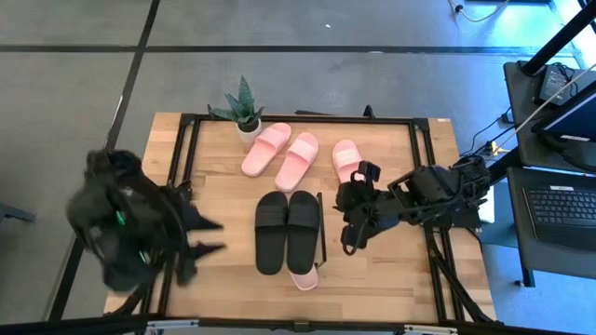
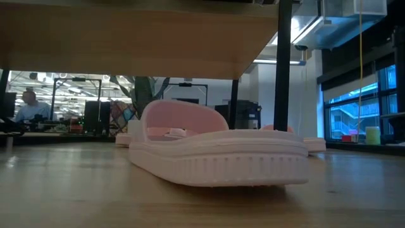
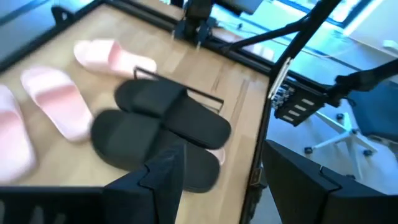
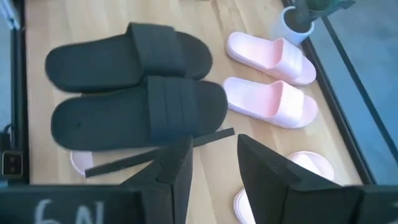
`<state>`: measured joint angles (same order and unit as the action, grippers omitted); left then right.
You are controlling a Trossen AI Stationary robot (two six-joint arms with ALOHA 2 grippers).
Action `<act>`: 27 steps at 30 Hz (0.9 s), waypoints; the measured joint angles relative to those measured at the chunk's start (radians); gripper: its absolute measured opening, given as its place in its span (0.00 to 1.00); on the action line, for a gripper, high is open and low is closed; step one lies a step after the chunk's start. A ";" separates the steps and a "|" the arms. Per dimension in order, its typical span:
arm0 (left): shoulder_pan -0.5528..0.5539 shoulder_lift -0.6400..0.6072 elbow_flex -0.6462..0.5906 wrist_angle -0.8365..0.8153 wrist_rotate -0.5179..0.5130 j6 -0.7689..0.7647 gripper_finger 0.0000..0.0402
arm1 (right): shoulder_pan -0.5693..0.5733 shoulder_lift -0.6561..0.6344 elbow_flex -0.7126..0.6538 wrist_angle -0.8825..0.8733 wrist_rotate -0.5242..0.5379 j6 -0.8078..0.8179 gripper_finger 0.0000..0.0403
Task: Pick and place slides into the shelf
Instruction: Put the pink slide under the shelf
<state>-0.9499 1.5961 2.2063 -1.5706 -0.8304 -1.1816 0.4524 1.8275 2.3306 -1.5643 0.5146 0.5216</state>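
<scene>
The black pair of slides (image 1: 287, 219) lies side by side on the shelf's light-wood top (image 1: 287, 261); its thin black end frame (image 1: 321, 228) runs along their right. One pink slide (image 2: 218, 149) rests sole-down under that board, its end (image 1: 303, 277) poking out toward the near edge. A pink pair (image 1: 279, 149) lies flat at the far side, and another pink slide (image 1: 346, 158) is partly hidden by my right arm. My right gripper (image 1: 349, 223) hovers open just right of the shelf frame (image 4: 161, 152). My left gripper (image 1: 207, 237) is open, left of the black pair (image 3: 158, 121).
A small potted plant (image 1: 244, 112) stands at the far edge beside the pink pair. A black metal frame (image 1: 186, 167) borders the tabletop. Bare wood lies between my left gripper and the shelf. A person sits at a desk in the room behind (image 2: 25, 104).
</scene>
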 joint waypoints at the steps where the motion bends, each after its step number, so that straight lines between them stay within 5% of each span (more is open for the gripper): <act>1: 0.007 -0.031 0.000 -0.001 0.011 0.040 0.50 | -0.006 0.000 0.000 0.005 0.001 0.011 0.32; 17: 0.148 -0.387 0.000 0.015 0.134 0.482 0.50 | -0.138 0.014 0.000 0.065 0.068 0.129 0.32; 22: 0.182 -0.408 0.000 0.147 0.290 0.630 0.50 | -0.212 0.041 0.000 0.073 0.068 0.127 0.32; 27: 0.229 -0.404 0.000 0.340 0.559 0.853 0.50 | -0.284 0.051 0.000 0.072 0.068 0.076 0.32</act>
<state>-0.7210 1.1921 2.2063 -1.2304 -0.2719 -0.3283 0.1683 1.8790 2.3302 -1.4921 0.5823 0.5971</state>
